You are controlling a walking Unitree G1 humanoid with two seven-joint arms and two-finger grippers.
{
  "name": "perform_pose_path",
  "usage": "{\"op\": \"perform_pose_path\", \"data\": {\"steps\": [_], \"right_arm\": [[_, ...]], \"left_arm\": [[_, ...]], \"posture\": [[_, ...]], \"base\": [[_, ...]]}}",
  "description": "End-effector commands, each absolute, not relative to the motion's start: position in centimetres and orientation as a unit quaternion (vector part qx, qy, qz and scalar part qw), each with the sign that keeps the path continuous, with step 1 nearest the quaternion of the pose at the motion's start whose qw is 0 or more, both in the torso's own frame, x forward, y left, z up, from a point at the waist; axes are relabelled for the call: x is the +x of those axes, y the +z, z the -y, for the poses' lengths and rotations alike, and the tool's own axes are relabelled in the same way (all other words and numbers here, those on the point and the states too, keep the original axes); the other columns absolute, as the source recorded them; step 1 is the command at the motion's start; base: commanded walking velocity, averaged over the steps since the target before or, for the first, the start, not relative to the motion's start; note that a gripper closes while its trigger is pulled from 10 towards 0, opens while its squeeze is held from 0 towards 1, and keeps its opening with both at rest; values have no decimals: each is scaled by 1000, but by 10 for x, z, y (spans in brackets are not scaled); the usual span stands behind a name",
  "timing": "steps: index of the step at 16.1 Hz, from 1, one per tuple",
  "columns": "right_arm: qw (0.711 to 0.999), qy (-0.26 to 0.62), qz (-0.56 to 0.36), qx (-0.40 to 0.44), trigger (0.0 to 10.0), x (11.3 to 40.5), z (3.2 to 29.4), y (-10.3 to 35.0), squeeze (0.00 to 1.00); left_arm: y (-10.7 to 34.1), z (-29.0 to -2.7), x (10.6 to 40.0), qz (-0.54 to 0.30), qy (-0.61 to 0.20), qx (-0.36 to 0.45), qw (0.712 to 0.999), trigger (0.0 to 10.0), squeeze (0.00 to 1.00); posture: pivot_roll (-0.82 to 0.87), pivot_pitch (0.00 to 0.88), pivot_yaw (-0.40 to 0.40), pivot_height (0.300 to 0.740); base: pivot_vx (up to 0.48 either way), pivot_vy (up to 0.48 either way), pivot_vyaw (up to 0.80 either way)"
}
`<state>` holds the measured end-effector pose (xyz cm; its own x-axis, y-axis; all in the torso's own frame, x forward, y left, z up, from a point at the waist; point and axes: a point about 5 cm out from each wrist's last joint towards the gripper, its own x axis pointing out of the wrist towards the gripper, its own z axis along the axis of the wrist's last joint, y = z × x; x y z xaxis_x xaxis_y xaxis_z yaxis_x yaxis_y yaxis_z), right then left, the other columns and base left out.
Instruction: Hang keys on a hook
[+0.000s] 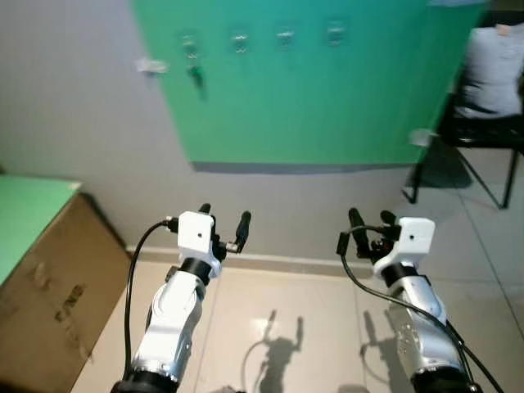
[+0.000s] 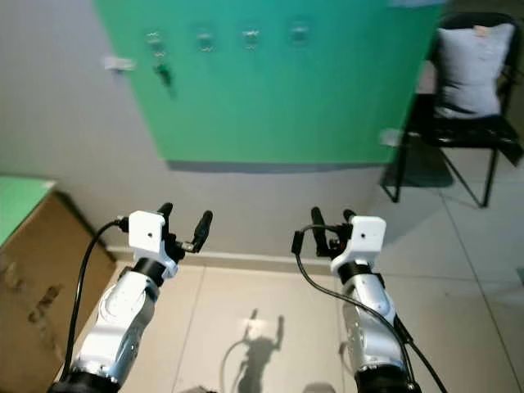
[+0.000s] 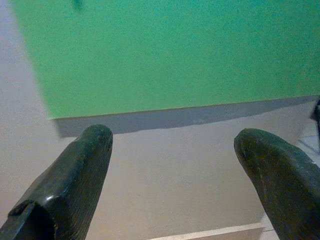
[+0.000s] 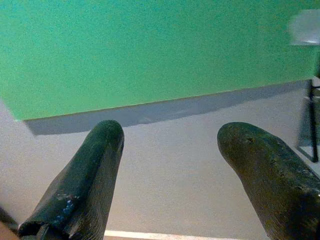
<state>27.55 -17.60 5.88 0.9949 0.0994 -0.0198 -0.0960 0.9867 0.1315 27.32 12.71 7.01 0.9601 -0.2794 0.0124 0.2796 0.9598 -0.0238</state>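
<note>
**Keys on the leftmost hook, both pincers empty and clear of the wall**

The keys (image 1: 193,72) hung from the leftmost hook (image 1: 189,42) of a row of four on the green panel (image 1: 311,98), dangling freely below it, as the task requires; by this evidence the hanging step appeared complete. The three other hooks (image 1: 285,37) carried nothing. A small pale fitting (image 1: 151,65) sat on the grey wall just beside the panel's left edge; blur prevented its identification.

The left pincer (image 1: 225,221) and right pincer (image 1: 370,219) were held low in front of the robot, well below the hooks and apart from the wall, fingers spread and gripping nothing. The wrist views confirmed the gap between each pair of fingers (image 3: 75,175), with only panel and wall beyond. This posture was probably a neutral rest, keeping the arms clear of the hung keys.

To the robot's left stood a cardboard box (image 1: 57,286) under a green top (image 1: 24,213); its contents could not be seen. To the right, a black chair (image 1: 483,139) held a pale cushion (image 1: 491,70). The tiled floor (image 1: 278,319) lay beneath.
</note>
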Motion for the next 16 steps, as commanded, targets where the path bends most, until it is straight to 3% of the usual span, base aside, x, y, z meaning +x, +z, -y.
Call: {"op": "perform_pose_path", "data": {"steps": [1,3,6,16], "right_arm": [[996,68,-7,62,10000,275,166,61,0],[996,73,-17,57,10000,273,164,58,0],[996,77,-20,46,10000,273,163,57,0],[995,90,-24,22,10000,275,161,56,0]], "left_arm": [[66,-136,274,-8,-134,-1,991,10000,0],[67,-137,275,-7,-136,1,991,10000,0],[67,-139,277,-9,-139,8,990,10000,0],[63,-147,282,-19,-121,29,992,10000,0]], "posture": [[-243,0,116,740],[-242,0,117,740],[-243,0,122,740],[-231,0,111,740]], "base": [[0,480,0],[0,480,0],[0,480,-771],[0,476,0]]}}
